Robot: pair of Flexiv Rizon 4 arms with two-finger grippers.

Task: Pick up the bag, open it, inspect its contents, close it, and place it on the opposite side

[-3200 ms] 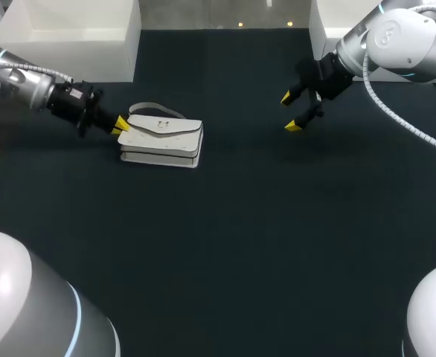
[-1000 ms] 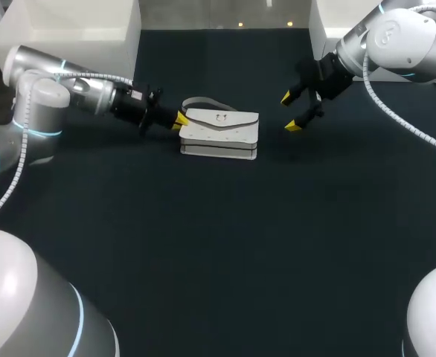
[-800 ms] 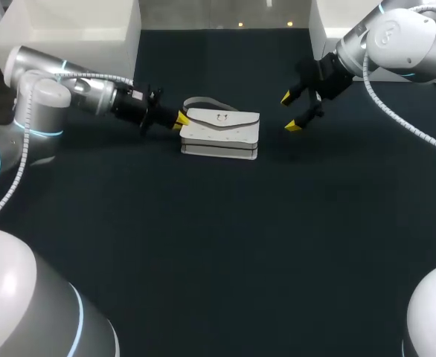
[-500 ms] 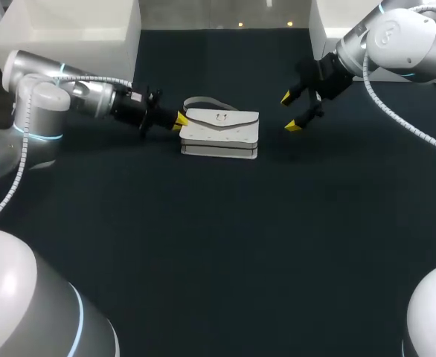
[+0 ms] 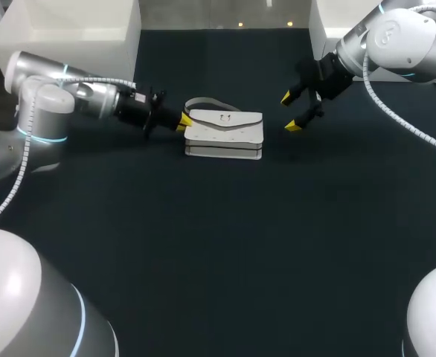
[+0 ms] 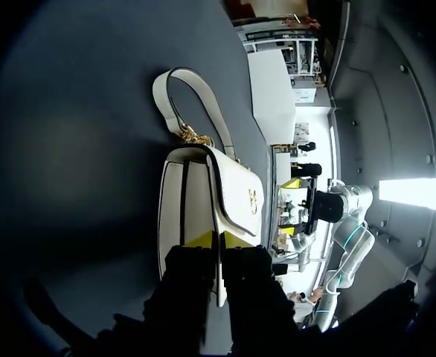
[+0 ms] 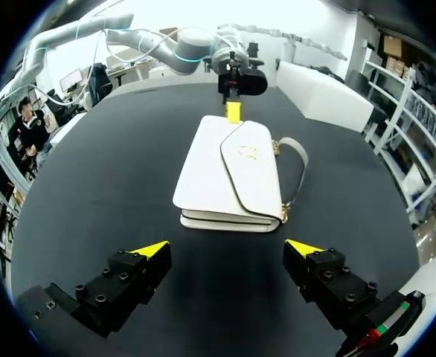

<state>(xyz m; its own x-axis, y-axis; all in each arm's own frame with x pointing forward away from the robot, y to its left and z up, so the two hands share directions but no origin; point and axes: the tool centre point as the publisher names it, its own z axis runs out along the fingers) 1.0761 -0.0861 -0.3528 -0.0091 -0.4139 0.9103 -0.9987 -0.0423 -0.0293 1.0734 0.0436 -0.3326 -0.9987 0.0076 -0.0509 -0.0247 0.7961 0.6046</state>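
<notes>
Flat on dark table [image 5: 218,245], upper middle of frame: white flap handbag [image 5: 224,128] with gold clasp, strap behind. Left gripper [image 5: 182,120] nearly closed, pinching handbag's left end edge. Right gripper [image 5: 289,111] spread wide, empty, upper right, apart from handbag.

Our left arm [image 5: 47,97] and right arm [image 5: 396,37] wear silver-grey tubular casings with rounded joint housings, each joint edged by a thin light-blue ring [image 5: 45,138]. A grey ribbed cable [image 5: 404,123] runs outside each arm. Our wrists turn black toward the left gripper [image 5: 182,121] and right gripper [image 5: 289,111], both tipped in bright yellow wedges. Up close, the right fingers [image 7: 121,286] are blocky black, dotted with round screw heads [image 7: 101,298], with a green-and-red stripe [image 7: 382,326] at one base. Two broad, smooth white shells [image 5: 10,297], blue-ringed, complete our body.
</notes>
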